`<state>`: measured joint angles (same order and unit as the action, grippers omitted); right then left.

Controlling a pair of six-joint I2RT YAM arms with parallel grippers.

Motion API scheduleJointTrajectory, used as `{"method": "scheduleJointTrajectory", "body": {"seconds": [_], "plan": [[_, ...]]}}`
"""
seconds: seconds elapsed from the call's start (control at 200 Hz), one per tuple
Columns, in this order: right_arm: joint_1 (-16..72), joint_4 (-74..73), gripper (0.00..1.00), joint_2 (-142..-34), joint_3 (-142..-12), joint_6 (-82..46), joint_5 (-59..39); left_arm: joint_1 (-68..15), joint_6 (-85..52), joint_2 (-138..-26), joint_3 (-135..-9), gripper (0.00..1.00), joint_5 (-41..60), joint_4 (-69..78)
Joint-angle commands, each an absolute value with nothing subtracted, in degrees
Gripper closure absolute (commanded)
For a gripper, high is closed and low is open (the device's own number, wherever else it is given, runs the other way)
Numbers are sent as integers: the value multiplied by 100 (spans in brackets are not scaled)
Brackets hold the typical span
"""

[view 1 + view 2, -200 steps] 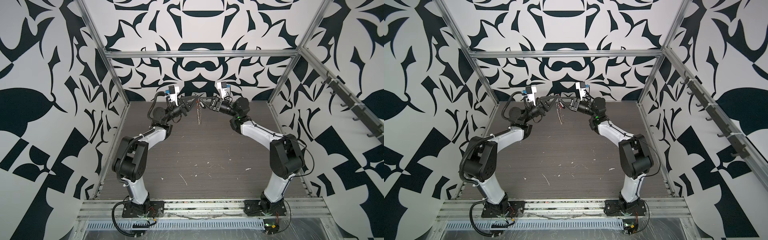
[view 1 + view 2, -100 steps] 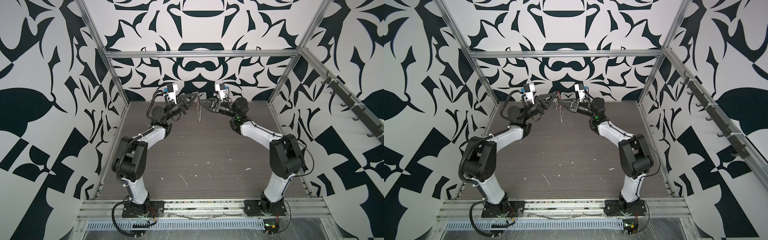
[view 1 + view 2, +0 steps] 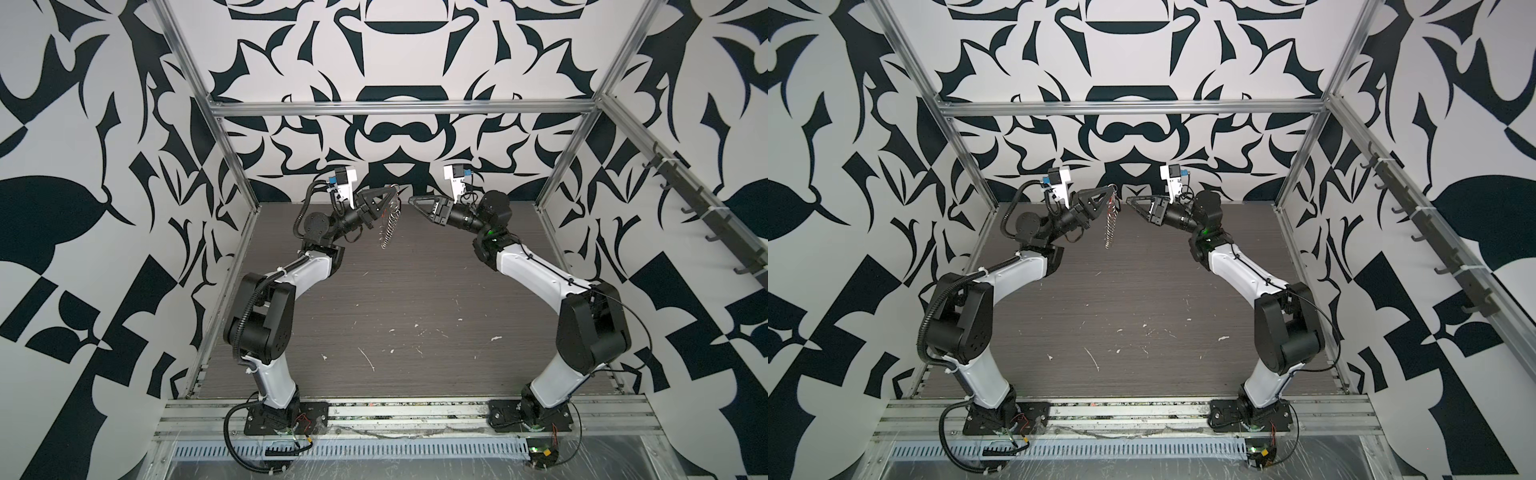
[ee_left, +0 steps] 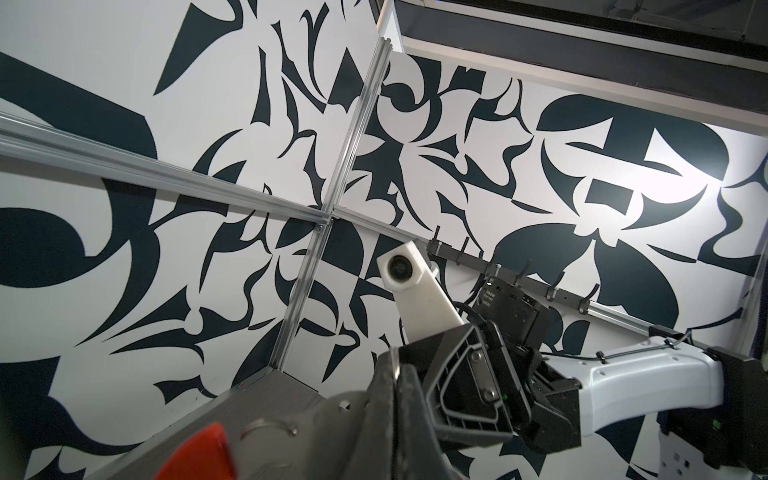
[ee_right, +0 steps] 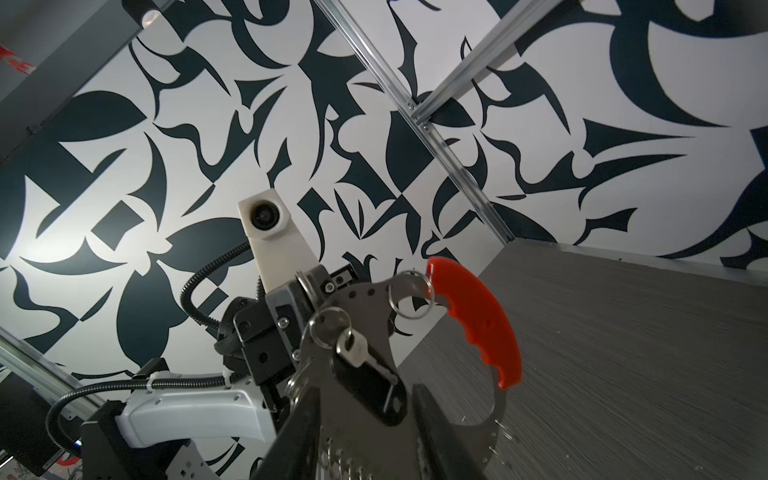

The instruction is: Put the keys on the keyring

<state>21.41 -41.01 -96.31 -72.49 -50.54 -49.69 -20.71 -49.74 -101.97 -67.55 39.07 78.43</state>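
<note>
My left gripper (image 3: 394,192) (image 3: 1112,189) is raised at the back of the table and shut on the upper edge of the keyring (image 3: 388,226) (image 3: 1109,226), which hangs below it. The left wrist view shows the left gripper (image 4: 395,365) pinching thin metal, beside the red section (image 4: 199,453). In the right wrist view the keyring's red section (image 5: 478,324) and small split ring (image 5: 409,299) are close. The keys (image 5: 372,384), a black fob with a small silver key, hang from a ring on the keyring. My right gripper (image 5: 365,440) (image 3: 412,200) is open, with the fob showing beyond the gap between its fingers.
The dark wood-grain table (image 3: 415,291) carries small white scuffs. Aluminium frame posts (image 3: 232,137) and patterned walls close in the back and sides. A rail of black hooks (image 3: 706,216) runs along the right wall.
My right gripper has opened and drawn slightly back to the right, away from the keyring. The left gripper still holds the keyring at about the same height.
</note>
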Motion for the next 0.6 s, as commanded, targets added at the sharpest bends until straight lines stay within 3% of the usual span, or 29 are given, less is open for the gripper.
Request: {"method": "scheduleJointTrajectory", "body": {"seconds": [0.0, 0.515, 0.595], "plan": [[2303, -4045, 60, -9630, -7558, -4747, -5070, -2075, -5078, -10179, -6959, 100, 3926, 8261], [2391, -3745, 57, -9791, -7846, -4401, -5015, -2083, -5098, -10266, -6935, 100, 3899, 8259], [2391, -3586, 62, -9793, -7892, -4301, -5000, -2081, -5077, -10277, -6900, 100, 3894, 8262]]}}
